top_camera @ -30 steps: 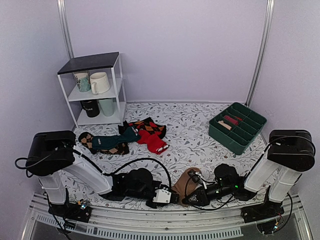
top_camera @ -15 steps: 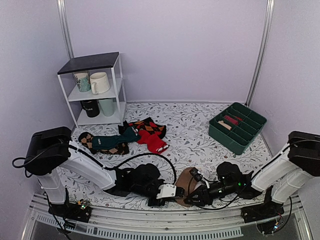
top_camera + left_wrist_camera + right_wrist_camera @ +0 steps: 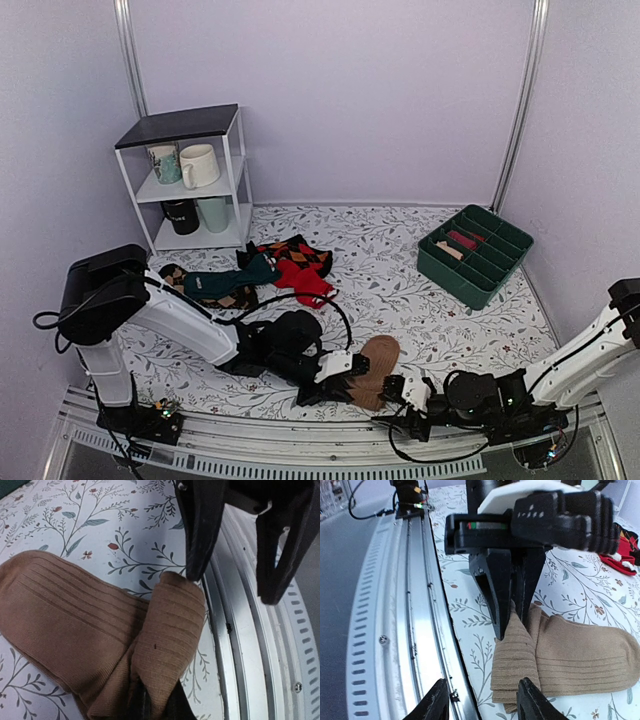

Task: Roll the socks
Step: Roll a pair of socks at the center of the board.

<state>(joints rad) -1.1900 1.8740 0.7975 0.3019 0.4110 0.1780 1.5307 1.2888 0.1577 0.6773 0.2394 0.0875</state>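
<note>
Gripping the folded socks [image 3: 570, 655] is the left hand [image 3: 511, 625]; the right hand [image 3: 484, 686] gapes empty.

Arms [image 3: 190, 325] — white links, black joints; left tool [image 3: 512, 627] black

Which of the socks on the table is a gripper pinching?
The tan-brown socks at the front edge: the left gripper is shut on their folded end. The red sock, teal sock and argyle socks lie untouched near the shelf.
</note>
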